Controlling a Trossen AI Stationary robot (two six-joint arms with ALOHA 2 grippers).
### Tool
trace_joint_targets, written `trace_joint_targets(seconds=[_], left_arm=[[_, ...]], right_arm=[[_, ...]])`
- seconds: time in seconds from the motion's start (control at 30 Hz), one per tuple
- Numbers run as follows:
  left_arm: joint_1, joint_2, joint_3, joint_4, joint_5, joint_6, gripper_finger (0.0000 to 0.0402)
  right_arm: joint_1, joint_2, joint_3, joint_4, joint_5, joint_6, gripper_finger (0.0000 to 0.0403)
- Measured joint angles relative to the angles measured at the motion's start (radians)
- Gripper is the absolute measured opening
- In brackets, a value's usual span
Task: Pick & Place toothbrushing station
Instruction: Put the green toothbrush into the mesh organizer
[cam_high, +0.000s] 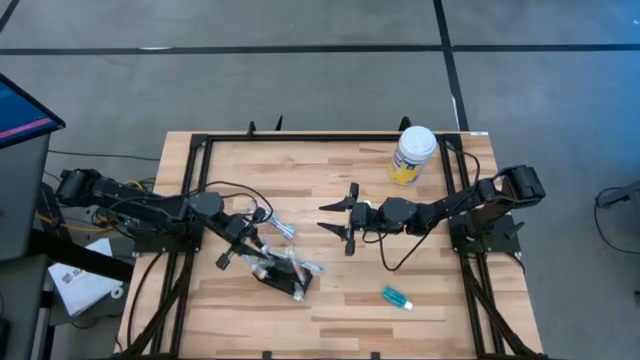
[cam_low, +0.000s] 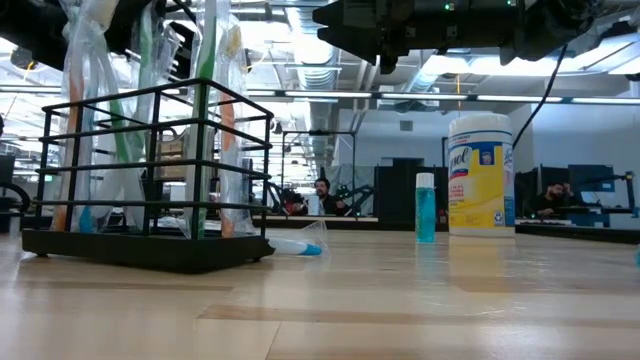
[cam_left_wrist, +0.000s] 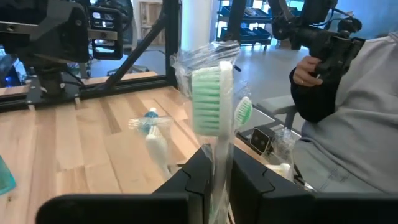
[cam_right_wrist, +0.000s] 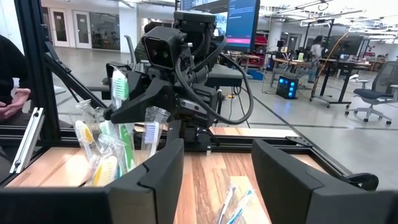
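Observation:
The toothbrushing station (cam_high: 287, 276) is a black wire rack on a black base (cam_low: 140, 250), near the table's front left. Several plastic-wrapped toothbrushes (cam_right_wrist: 93, 152) stand in it. My left gripper (cam_high: 248, 252) is beside the rack, shut on an upright wrapped green toothbrush (cam_left_wrist: 206, 102), which the right wrist view also shows (cam_right_wrist: 118, 87). My right gripper (cam_high: 335, 222) hangs open at mid-table, pointing left past the rack's far side, with nothing between its fingers (cam_right_wrist: 158, 180). My left gripper pinches the green toothbrush's wrapped handle (cam_left_wrist: 219, 158), below the bristle head, between its two fingers (cam_left_wrist: 198, 177). The fingers come about level from the table's left and lie across the handle. The brush stands upright, and its lower part runs down inside the rack (cam_low: 205, 150).
A wrapped blue toothbrush (cam_high: 281, 229) lies on the table beyond the rack. A white-lidded, yellow-labelled canister (cam_high: 412, 155) stands at the far right, and a small teal bottle (cam_high: 397, 297) lies near the front right. A person in a grey sleeve (cam_left_wrist: 348, 118) sits beyond the table's near edge.

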Motion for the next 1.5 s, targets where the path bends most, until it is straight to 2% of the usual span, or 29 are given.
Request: trace_joint_targets(seconds=[0.23,0.53,0.87,1.07,1.23,1.5], left_arm=[[0.0,-0.001,0.0,-0.001,-0.003,0.001,0.0041],[0.008,-0.063,-0.004,-0.013,-0.008,0.009,0.0047],[0.008,-0.063,-0.004,-0.04,-0.055,0.004,0.0134],[0.008,-0.064,-0.004,0.02,-0.075,0.004,0.0174],[0.008,-0.088,-0.004,0.034,-0.081,0.004,0.0179],[0.008,-0.145,-0.002,0.048,-0.113,0.004,0.0159]], right_arm=[[0.0,0.0,0.0,0.0,0.0,0.0,0.0185],[0.0,0.0,0.0,0.0,0.0,0.0,0.018],[0.0,0.0,0.0,0.0,0.0,0.0,0.0184],[0.0,0.0,0.0,0.0,0.0,0.0,0.0183],[0.0,0.0,0.0,0.0,0.0,0.0,0.018],[0.0,0.0,0.0,0.0,0.0,0.0,0.0183]])
